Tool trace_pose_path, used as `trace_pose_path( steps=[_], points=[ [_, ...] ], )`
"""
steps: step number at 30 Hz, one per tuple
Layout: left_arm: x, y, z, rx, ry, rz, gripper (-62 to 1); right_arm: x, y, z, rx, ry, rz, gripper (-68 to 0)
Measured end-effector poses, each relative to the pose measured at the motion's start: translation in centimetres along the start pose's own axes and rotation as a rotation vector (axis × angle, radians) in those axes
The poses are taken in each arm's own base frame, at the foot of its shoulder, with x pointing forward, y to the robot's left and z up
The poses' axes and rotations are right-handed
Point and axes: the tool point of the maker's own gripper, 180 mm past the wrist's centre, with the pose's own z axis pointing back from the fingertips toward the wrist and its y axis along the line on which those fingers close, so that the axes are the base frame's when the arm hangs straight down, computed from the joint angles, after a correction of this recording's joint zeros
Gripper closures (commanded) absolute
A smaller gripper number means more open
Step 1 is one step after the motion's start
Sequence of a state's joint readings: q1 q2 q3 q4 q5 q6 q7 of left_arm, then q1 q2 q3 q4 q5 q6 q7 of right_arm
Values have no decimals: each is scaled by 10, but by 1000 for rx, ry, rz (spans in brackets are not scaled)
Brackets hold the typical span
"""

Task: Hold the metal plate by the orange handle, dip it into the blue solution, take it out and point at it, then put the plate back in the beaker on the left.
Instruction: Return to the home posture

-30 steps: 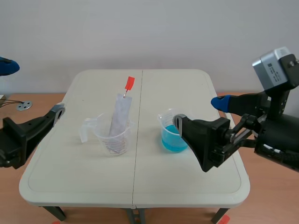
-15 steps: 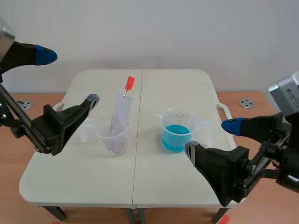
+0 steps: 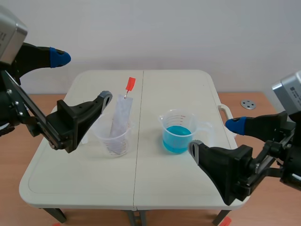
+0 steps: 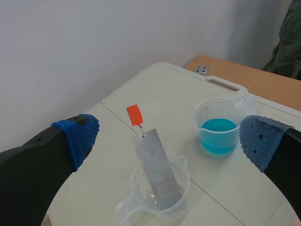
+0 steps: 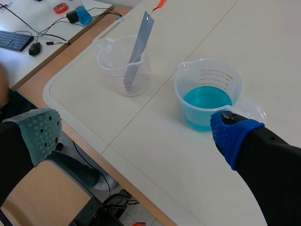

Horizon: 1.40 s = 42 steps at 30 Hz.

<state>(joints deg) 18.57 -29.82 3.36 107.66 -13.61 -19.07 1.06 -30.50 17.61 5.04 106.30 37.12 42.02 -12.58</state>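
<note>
Plate [image 3: 120,117] leans tilted in the left beaker [image 3: 113,137] mid-table [image 3: 188,188], orange handle [image 3: 130,84] on top, untouched; left fingers [image 3: 56,57] spread wide just left of it, right fingers [image 3: 237,125] spread wide, near-right of the blue solution beaker [image 3: 178,133].

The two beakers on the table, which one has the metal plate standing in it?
The clear beaker on the left: the metal plate leans in it, orange handle up. The other beaker holds only blue solution.
</note>
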Motion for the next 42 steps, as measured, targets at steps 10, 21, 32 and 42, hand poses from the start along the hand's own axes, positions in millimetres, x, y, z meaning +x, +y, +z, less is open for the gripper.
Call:
trace_pose_path(
  steps=[10, 21, 32, 42],
  points=[
    [-7, 0, 0, 0, 38, 0, -623, -3, 0, 0, 0, 16, 2, -663],
    [-8, 0, 0, 0, 46, 0, -623, -6, 0, 0, 0, 35, 2, -663],
    [-8, 0, 0, 0, 46, 0, -623, -7, 0, 0, 0, 39, 2, -663],
    [-11, 0, 0, 0, 59, -1, -623, -7, 0, 0, 0, 40, 2, -663]
  ],
)
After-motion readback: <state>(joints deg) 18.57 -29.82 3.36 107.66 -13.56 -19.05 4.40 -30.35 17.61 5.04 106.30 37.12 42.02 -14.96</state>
